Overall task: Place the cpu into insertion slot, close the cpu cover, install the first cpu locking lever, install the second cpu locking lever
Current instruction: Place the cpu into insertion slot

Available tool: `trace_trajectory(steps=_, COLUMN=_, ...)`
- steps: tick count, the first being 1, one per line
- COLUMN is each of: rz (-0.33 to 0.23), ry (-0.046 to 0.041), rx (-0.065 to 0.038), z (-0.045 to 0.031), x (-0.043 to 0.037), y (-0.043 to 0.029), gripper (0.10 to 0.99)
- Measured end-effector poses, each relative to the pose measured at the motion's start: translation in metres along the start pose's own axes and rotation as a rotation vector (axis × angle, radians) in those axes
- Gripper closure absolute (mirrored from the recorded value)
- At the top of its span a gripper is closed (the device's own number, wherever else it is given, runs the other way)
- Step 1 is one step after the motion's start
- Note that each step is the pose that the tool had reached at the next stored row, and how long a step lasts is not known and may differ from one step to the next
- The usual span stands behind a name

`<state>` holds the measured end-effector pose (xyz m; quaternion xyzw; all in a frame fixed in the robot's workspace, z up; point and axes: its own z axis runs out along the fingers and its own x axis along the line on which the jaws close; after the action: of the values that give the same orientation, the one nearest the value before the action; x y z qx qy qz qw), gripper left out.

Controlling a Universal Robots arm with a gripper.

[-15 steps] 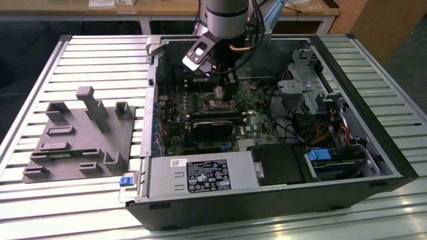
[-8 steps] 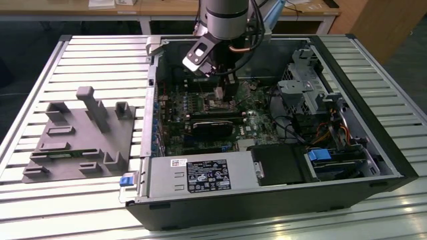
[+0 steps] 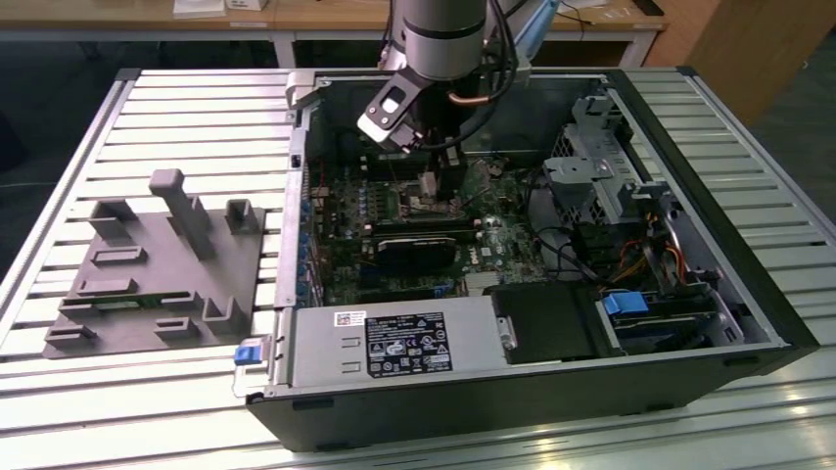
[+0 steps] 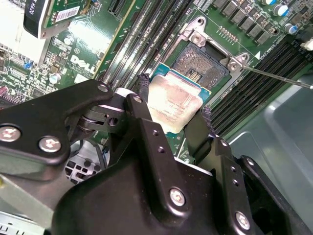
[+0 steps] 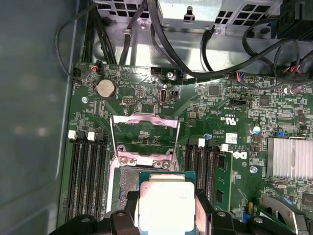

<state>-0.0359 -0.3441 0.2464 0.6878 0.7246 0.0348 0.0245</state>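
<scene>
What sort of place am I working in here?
Likely a robotics lab or workshop bench: an open PC case lies on a slatted metal table, a grey fixture beside it, wooden desks behind. The gripper holds the cpu.

cpu [image 4: 176,105] between the fingers of the claw [image 4: 175,100], partly over the insertion slot [image 4: 198,63], cpu cover [image 5: 145,119] standing open beyond the slot

A silver bench [image 3: 196,108] made of long strips fills the room's middle. Far behind it stands a wooden bench [image 3: 327,15] with white legs. The floor [image 3: 33,108] is dark.
</scene>
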Motion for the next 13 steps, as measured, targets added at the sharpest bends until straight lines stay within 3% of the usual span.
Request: trace_trajectory(steps=13, rz=0.0, ry=0.0001, rx=0.0, z=0.0054, x=0.0002, y=-0.002, gripper=0.549)
